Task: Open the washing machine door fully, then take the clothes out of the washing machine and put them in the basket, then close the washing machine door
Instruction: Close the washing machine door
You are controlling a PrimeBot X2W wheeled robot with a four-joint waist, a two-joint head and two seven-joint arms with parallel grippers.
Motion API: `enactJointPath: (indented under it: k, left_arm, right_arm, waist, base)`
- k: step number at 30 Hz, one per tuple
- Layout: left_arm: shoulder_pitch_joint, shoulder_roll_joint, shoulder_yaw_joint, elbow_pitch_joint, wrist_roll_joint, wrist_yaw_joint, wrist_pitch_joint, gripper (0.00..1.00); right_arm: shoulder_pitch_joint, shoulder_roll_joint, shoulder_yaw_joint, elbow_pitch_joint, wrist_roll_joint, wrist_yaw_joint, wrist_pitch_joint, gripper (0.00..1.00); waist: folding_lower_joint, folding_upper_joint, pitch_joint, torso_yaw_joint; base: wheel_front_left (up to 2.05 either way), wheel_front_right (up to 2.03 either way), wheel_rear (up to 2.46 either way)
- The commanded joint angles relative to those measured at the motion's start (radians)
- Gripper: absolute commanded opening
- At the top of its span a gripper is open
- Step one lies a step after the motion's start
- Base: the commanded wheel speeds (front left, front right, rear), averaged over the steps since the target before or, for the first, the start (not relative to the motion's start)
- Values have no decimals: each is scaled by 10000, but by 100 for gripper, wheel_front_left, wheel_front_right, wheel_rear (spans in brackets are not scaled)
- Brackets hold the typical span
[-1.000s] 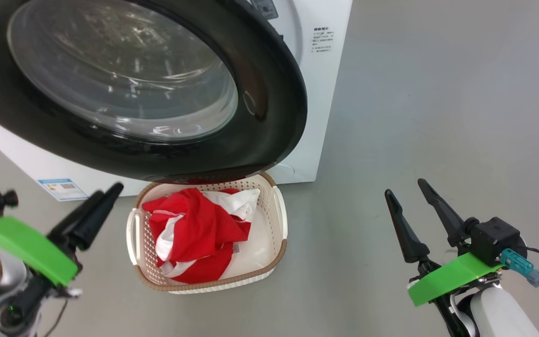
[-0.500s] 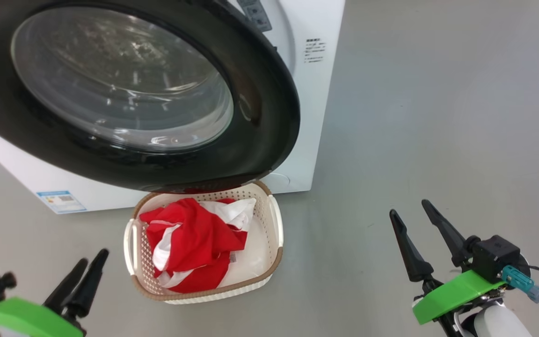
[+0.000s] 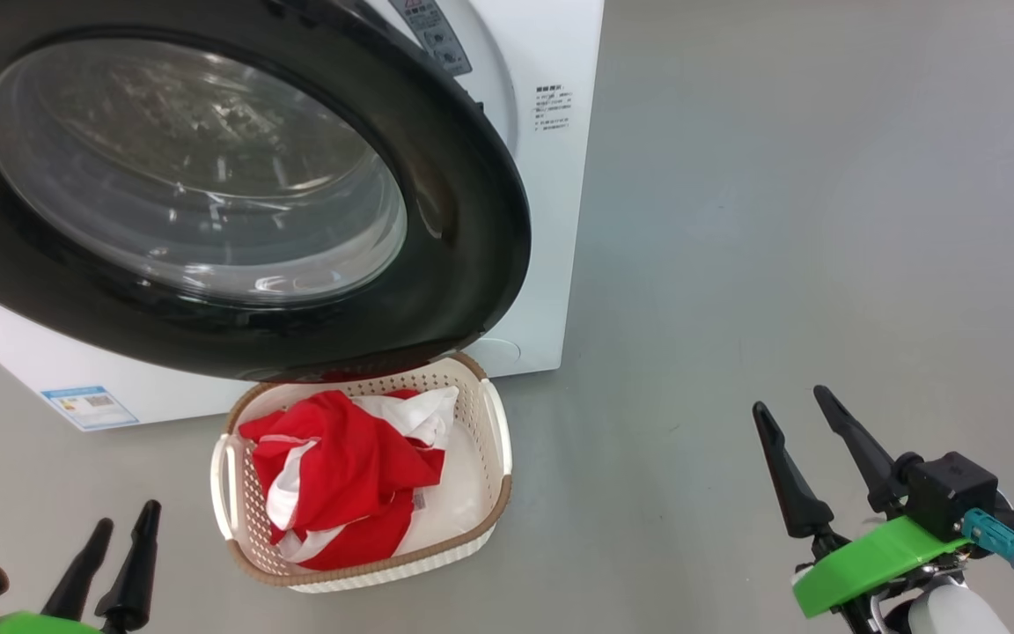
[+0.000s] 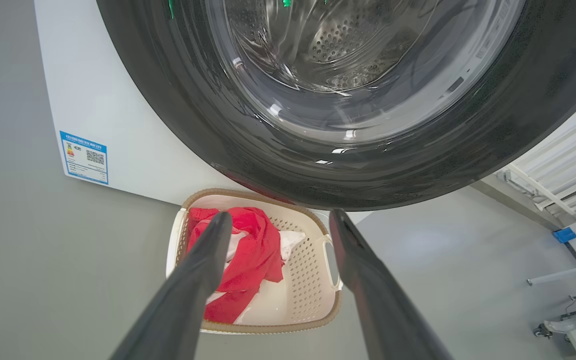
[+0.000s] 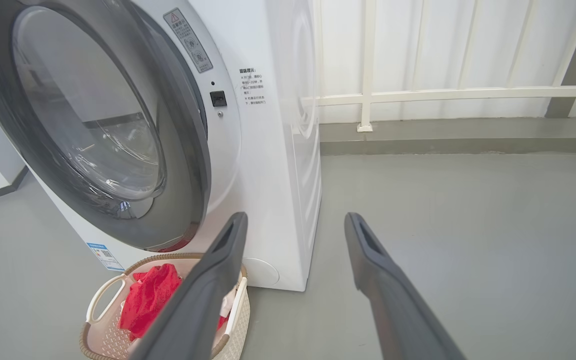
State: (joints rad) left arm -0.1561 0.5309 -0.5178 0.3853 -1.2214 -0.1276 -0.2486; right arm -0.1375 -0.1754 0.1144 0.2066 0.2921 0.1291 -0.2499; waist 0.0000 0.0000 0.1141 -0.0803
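Note:
The washing machine door [image 3: 463, 264], black-rimmed with a clear glass bowl, stands ajar over the front of the white washing machine [image 3: 560, 194]; a gap shows along its right edge [image 5: 195, 150]. Below it on the floor, the cream basket [image 3: 500, 493] holds the red and white clothes [image 3: 340, 467]. My left gripper [image 3: 128, 518] is open at the lower left, left of the basket and touching nothing. In the left wrist view the left gripper [image 4: 279, 215] points at the basket [image 4: 268, 327] and the clothes [image 4: 253, 255]. My right gripper [image 3: 789, 401] is open over bare floor, well right of the basket.
Grey floor spreads to the right of the machine. A white railing [image 5: 368, 92] runs along the wall behind it. A blue-edged label [image 3: 89, 407] sits low on the machine's front. The basket's far end lies under the door's lower rim.
My left gripper has drawn back from beside the door's lower left to the bottom left corner. The head camera has shifted a little. The right gripper stays open and has moved a little to the right.

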Motion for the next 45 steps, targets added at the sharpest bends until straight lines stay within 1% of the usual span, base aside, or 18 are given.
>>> enactJointPath:
  k: [1, 8, 13, 18, 22, 23, 28, 38, 45]
  left_arm:
    - [-36, 184, 826, -13, 612, -31, -125, 100]
    - [703, -1010, 2748, -291, 3049, -31, -129, 100]
    - [1230, -1859, 4146, -1022, 5033, -31, -130, 100]
    - [1691, -2617, 5059, -1798, 6794, -31, -130, 100]
    - [1963, -3142, 5618, -2386, 7867, -31, -131, 100]
    - [1963, -3142, 5618, -2386, 7867, -31, -131, 100]
    - [2241, -3546, 5862, -2838, 8491, -31, -131, 100]
    - [2372, -3756, 5803, -2760, 8833, -31, -131, 100]
    - [2350, -3777, 5768, -2810, 8890, -31, -131, 100]
  right_arm:
    - [182, -129, 149, -206, -4, 16, -119, 100]
    - [291, -201, 18, -232, 3, 16, -119, 100]
    - [315, -216, -48, -242, 1, 16, -119, 100]
    - [313, -199, -51, -214, 29, 16, -119, 100]
    - [355, -211, -46, -202, 48, 16, -119, 100]
    - [355, -211, -46, -202, 48, 16, -119, 100]
    - [415, -253, -50, -212, 63, 16, -119, 100]
    - [510, -262, -96, -204, 85, 16, -119, 100]
    - [500, -273, -106, -253, 59, 16, -119, 100]
  waist:
    - [0, 0, -59, -26]
    - [0, 0, -203, -45]
    - [0, 0, -250, -37]
    - [0, 0, -350, -26]
    - [0, 0, -451, 15]
    - [0, 0, -451, 15]
    - [0, 0, -527, 69]
    - [0, 0, -588, 159]
    - [0, 0, -537, 211]
  base:
    - [0, 0, 0]
    - [0, 0, 0]
    - [0, 0, 0]
    - [0, 0, 0]
    - [0, 0, 0]
    - [0, 0, 0]
    - [0, 0, 0]
    - [0, 0, 0]
    - [0, 0, 0]
